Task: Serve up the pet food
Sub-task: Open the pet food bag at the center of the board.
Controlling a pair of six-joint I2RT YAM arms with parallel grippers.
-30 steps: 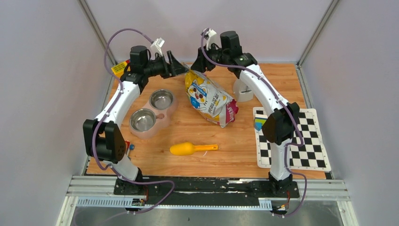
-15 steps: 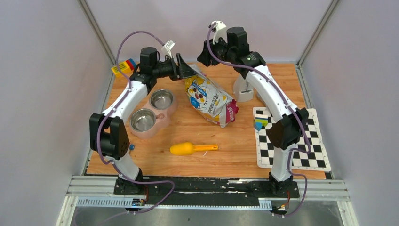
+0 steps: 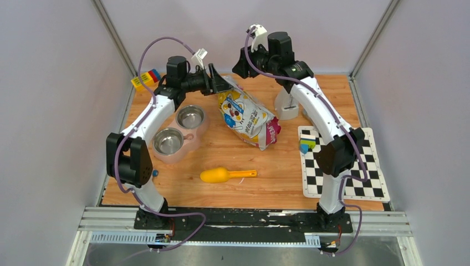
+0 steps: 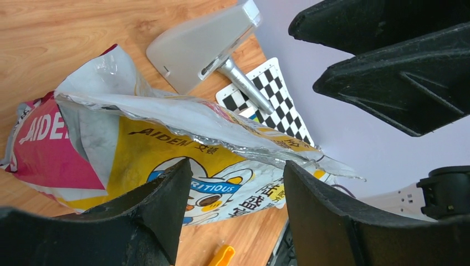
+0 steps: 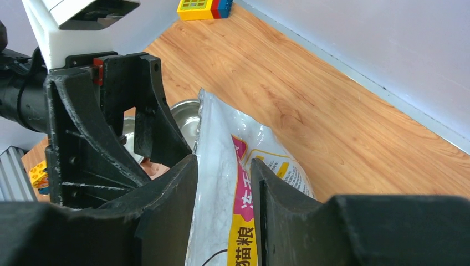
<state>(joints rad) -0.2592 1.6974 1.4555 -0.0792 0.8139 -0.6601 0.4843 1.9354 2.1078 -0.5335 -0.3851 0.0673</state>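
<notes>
The pet food is hidden inside its crinkly yellow-and-white bag (image 3: 244, 113), which lies on the wooden table with its torn silver-lined top toward the back. My right gripper (image 3: 238, 69) is part open and empty above that top edge; in the right wrist view the bag (image 5: 219, 127) shows beyond the gap of the right gripper (image 5: 224, 160). My left gripper (image 3: 221, 84) stands open just left of the bag's mouth. In the left wrist view the bag (image 4: 166, 149) lies beyond the wide-apart fingers of the left gripper (image 4: 237, 165), untouched.
A pink double steel bowl (image 3: 195, 134) sits left of the bag. A yellow scoop (image 3: 227, 175) lies nearer the front. A white tool (image 3: 286, 105) stands right of the bag. A checkerboard mat (image 3: 354, 166) with small blocks lies at the right; toy bricks (image 3: 145, 78) sit back left.
My left gripper moved right, up to the bag's top, its jaws narrowing a little. My right gripper rose slightly away from the bag's edge. Little changed in the last half second.
</notes>
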